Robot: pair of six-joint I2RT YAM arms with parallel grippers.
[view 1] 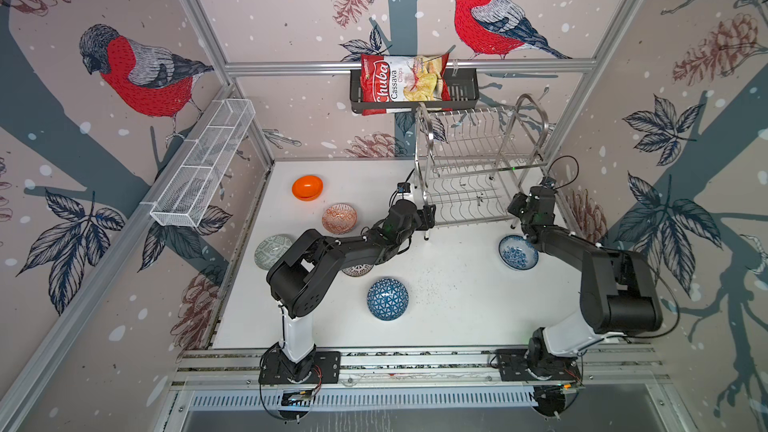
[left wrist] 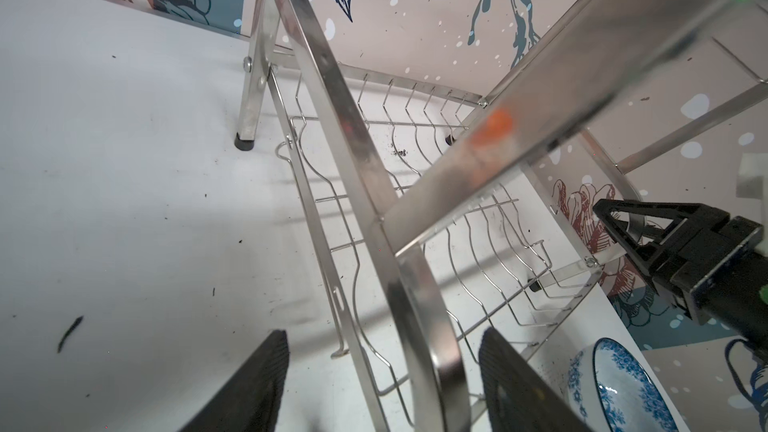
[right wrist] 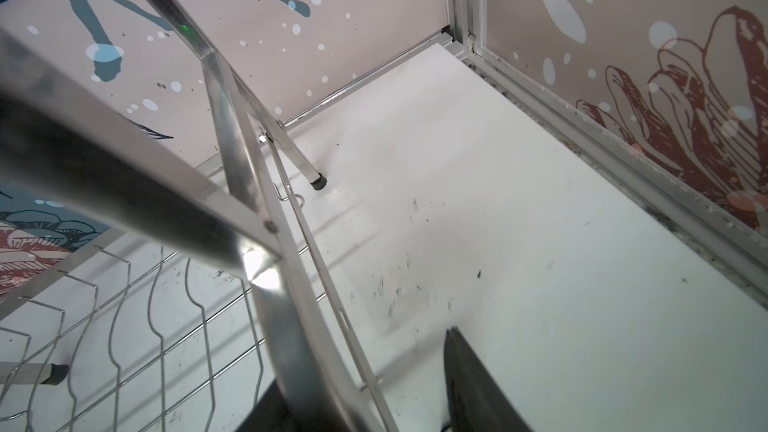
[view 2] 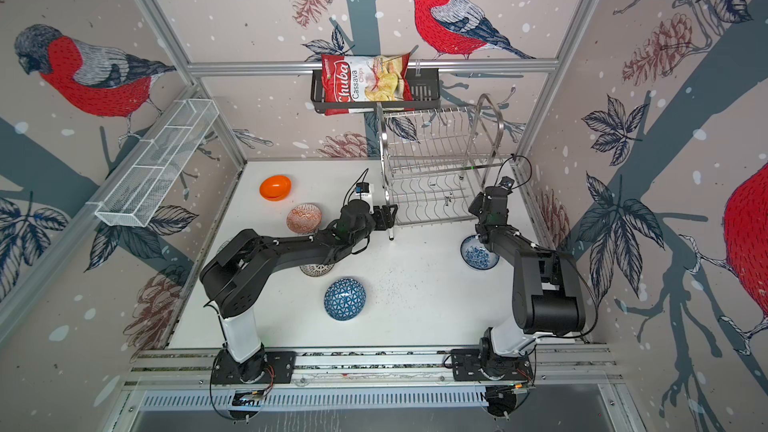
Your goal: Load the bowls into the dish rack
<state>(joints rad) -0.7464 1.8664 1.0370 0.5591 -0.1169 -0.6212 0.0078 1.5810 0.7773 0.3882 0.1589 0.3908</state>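
The steel-wire dish rack (view 1: 490, 169) (view 2: 453, 168) stands empty at the back right. Six bowls rest on the white table: orange (view 1: 307, 187), red-white (view 1: 339, 218), grey-green (view 1: 272, 251), dotted white (view 1: 357, 270) half under the left arm, blue triangle-patterned (view 1: 387, 299), and blue-floral (view 1: 518, 252) (left wrist: 615, 388). My left gripper (view 1: 430, 216) (left wrist: 384, 331) is open astride the rack's left end frame (left wrist: 419, 305), with a gap on both sides. My right gripper (view 1: 513, 205) (right wrist: 361, 367) is open astride the right end frame (right wrist: 286, 326). One of its fingers is hidden behind the frame.
A black shelf (view 1: 461, 91) with a chips bag (view 1: 401, 81) hangs on the back wall above the rack. A long white mesh basket (view 1: 203, 168) is fixed to the left wall. The right wall's aluminium rail (right wrist: 623, 151) runs close beside the rack.
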